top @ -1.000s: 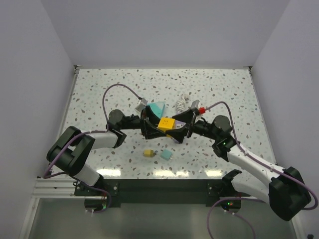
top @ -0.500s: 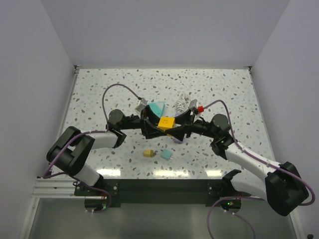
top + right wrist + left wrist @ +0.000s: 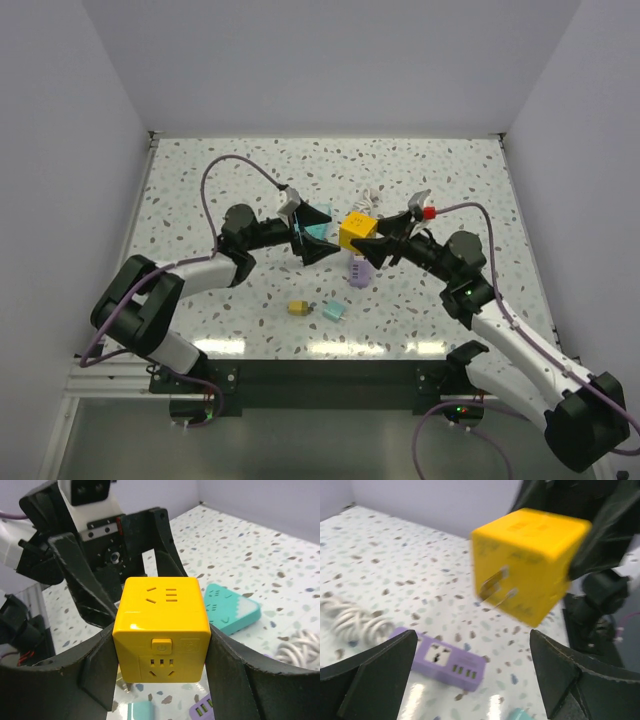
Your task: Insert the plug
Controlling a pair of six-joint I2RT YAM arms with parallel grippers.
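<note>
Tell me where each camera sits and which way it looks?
Top external: above and behind the arms, looking down on the table; both arms show.
Left wrist: on the left arm, facing the yellow plug cube; open left end effector frames it.
Right wrist: on the right arm, facing the left arm; right end effector clamps the cube.
Shared: both wrist views show the cube and purple power strip.

Speckled table (image 3: 200,170), pale walls (image 3: 330,70)

Robot lab cell, plain white walls (image 3: 330,60), speckled tabletop (image 3: 200,170), aluminium frame (image 3: 100,378)
</note>
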